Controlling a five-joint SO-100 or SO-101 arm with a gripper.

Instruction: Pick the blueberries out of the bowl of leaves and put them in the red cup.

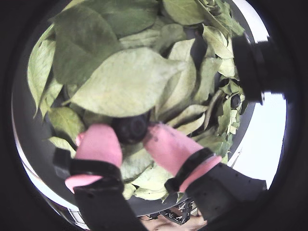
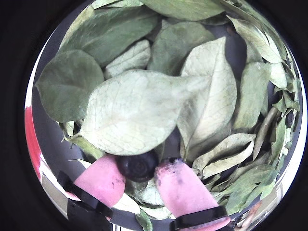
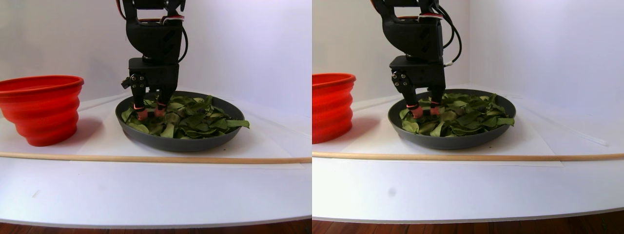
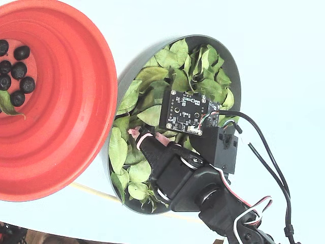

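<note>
Pincer [image 2: 144, 179] grips a blueberry [image 2: 138, 165] among bowl [image 4: 231, 66] leaves [image 2: 130, 113].

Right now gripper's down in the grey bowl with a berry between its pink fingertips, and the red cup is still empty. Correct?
Not quite: the red cup isn't empty. The fixed view shows several blueberries and a leaf in it. The rest holds: gripper in the bowl, berry between its fingertips.

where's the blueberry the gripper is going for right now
In both wrist views the blueberry sits between the pink fingertips, under a big pale leaf in the bowl.

One bowl [image 4: 231, 66], one red cup [image 4: 76, 127], many leaves [image 4: 152, 76]
</note>
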